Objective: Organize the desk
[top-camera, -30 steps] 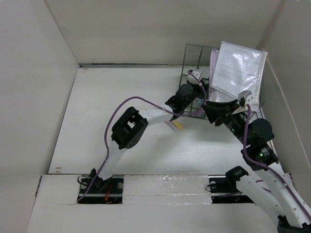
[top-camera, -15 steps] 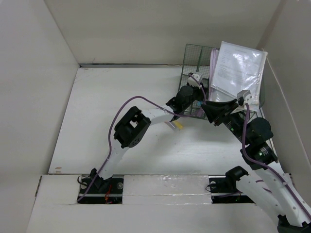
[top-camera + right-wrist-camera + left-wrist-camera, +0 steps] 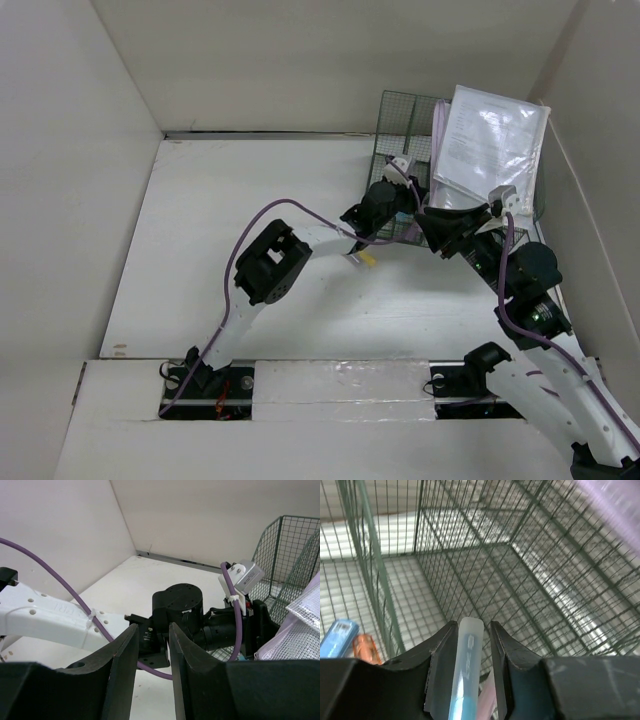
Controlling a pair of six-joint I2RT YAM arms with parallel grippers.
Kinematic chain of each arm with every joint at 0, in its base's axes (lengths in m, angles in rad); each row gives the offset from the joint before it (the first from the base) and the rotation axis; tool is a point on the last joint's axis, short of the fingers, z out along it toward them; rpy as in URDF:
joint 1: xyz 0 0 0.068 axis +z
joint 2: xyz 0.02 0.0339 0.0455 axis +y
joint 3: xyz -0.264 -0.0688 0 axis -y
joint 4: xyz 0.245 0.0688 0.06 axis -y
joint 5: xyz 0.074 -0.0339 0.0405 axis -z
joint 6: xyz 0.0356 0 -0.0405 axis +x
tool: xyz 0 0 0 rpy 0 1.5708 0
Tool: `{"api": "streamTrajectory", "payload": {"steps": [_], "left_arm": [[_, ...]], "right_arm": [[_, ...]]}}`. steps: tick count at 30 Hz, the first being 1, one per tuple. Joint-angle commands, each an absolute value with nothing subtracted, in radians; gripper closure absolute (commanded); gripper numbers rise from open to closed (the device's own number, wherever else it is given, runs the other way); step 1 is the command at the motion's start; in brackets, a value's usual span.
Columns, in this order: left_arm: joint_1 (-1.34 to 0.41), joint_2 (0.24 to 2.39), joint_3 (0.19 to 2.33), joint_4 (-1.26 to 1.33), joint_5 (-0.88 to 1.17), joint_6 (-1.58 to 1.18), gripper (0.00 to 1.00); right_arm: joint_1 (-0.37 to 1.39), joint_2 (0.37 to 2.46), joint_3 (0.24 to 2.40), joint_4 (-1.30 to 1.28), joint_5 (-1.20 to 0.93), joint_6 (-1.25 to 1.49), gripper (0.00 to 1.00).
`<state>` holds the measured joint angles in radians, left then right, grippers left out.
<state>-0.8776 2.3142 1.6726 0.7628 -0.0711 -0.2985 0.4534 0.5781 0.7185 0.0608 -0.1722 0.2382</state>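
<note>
The white desk [image 3: 250, 200] carries a dark green wire-mesh rack [image 3: 400, 110] at the back right. My left gripper [image 3: 408, 200] reaches into the rack's low front compartment. In the left wrist view it [image 3: 471, 626] is slightly open around a translucent blue pen [image 3: 468, 652], with mesh walls [image 3: 520, 555] all round. My right gripper [image 3: 428, 222] hovers just right of the left wrist. In the right wrist view it [image 3: 153, 629] is open by a narrow gap and holds nothing.
A clear plastic sleeve of papers [image 3: 490, 140] leans in the rack's back slot. A small yellow and pink item [image 3: 362, 258] lies on the desk under the left arm. A blue item [image 3: 337, 635] and an orange item [image 3: 365, 647] lie by the mesh.
My left gripper has moved a little lower into the rack with the pen. The right arm has not moved.
</note>
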Motion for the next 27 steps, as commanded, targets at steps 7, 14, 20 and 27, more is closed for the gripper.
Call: {"api": "streamTrajectory", "payload": {"steps": [7,14,20,27], "left_arm": [[-0.877,2.171,1.585,0.842,-0.074,-0.304,0.69],[-0.877,2.117,1.539,0.831,-0.097,-0.316,0.69],[-0.877,2.065,1.554,0.761,-0.118,-0.305,0.68],[-0.877,1.999,1.514,0.62,-0.161,-0.324,0.7]], "right_arm": [[0.463,0.577,0.715,0.112,-0.163,0.222,0.64],[0.463,0.569,0.715,0.11,-0.164,0.222,0.64],[0.463,0.572,0.715,0.11,-0.169,0.225,0.64],[0.463,0.566,0.716,0.109,-0.167,0.224,0.69]]}}
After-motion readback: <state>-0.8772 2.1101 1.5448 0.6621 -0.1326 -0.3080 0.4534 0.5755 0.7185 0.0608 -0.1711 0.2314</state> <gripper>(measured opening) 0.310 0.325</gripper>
